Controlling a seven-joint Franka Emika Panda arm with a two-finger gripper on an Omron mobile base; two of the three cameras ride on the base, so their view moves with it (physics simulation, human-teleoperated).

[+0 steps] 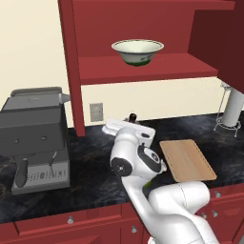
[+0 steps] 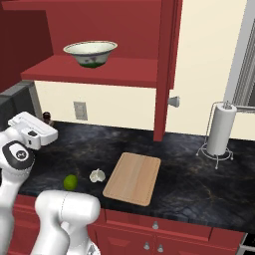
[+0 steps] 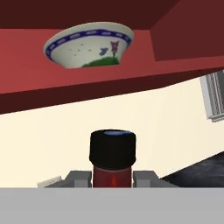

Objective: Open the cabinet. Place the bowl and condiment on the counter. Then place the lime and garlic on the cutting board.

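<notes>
Two doors of the cabinet [image 1: 143, 28] stand swung wide, one [image 2: 168, 69] edge-on in the right base view, baring a red shelf on which the bowl [image 1: 137, 51] sits alone, upright. Below runs the counter [image 2: 189, 179], dark and veined, with a grey coffee machine [image 1: 35, 138] at its left end and a paper-towel stand [image 2: 219, 130] at its right, well apart. The white arm [image 1: 143, 190] rises from the front edge and bends over the counter's middle. The cutting board [image 2: 133, 178] lies flat and bare near the front edge, right of the arm. Just left of the board rests the garlic [image 2: 97, 175], and beside that the lime [image 2: 70, 182], neither touching the board. The gripper [image 3: 112, 180] is high over the counter, well out from the back wall, its jaws drawn in snug against the condiment [image 3: 112, 162], one finger pressing each side of the red body below the black cap; the cap [image 1: 132, 116] peeps above the hand in the left base view.
</notes>
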